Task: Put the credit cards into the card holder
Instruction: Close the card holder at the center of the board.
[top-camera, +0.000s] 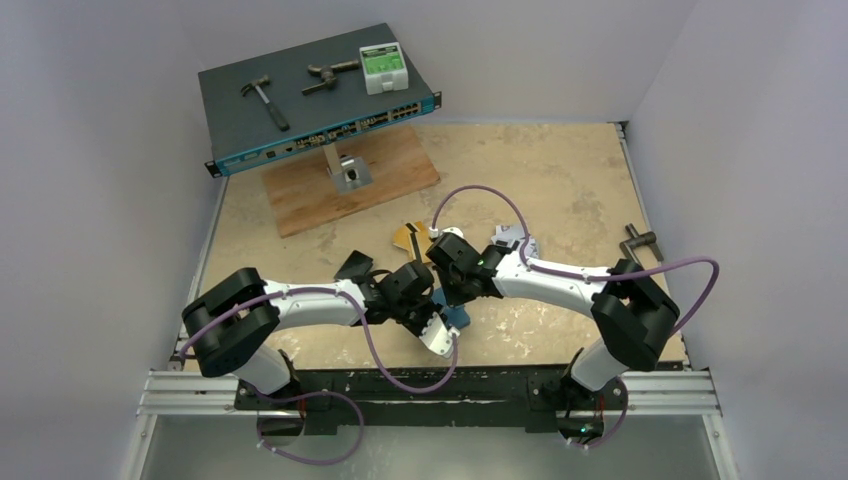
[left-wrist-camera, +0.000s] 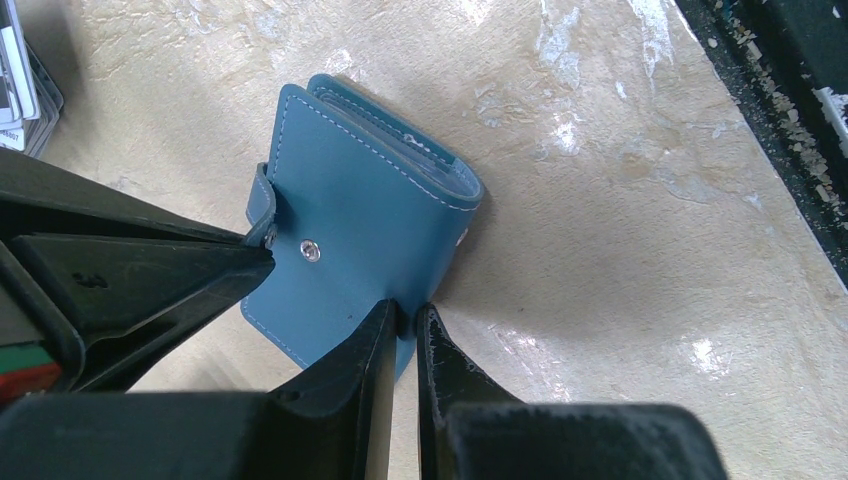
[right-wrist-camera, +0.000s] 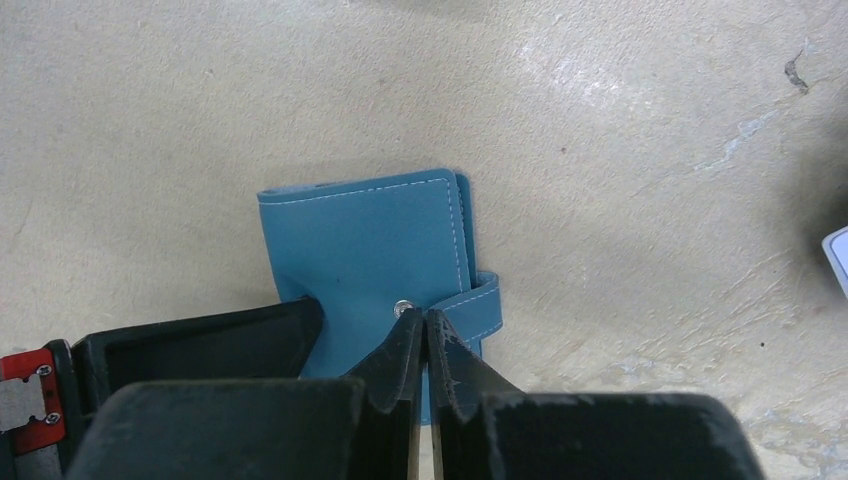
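The teal-blue card holder (left-wrist-camera: 370, 200) lies folded on the table between the two arms, with a sliver of it showing in the top view (top-camera: 460, 318). My left gripper (left-wrist-camera: 405, 315) is shut on the holder's near edge. Blue leather shows between its fingertips. My right gripper (right-wrist-camera: 427, 318) is shut on the end of the holder's strap (right-wrist-camera: 480, 300), right beside the silver snap (right-wrist-camera: 401, 308). A gold-orange credit card (top-camera: 405, 238) and a silver-grey one (top-camera: 517, 241) lie on the table behind the grippers. Several cards (left-wrist-camera: 15, 80) show at the left wrist view's edge.
A network switch (top-camera: 320, 100) on a stand carries a hammer (top-camera: 264, 99) and other tools at the back left, over a wooden board (top-camera: 350, 185). A metal clamp (top-camera: 640, 243) sits at the table's right edge. Both arms' cables loop over the near half.
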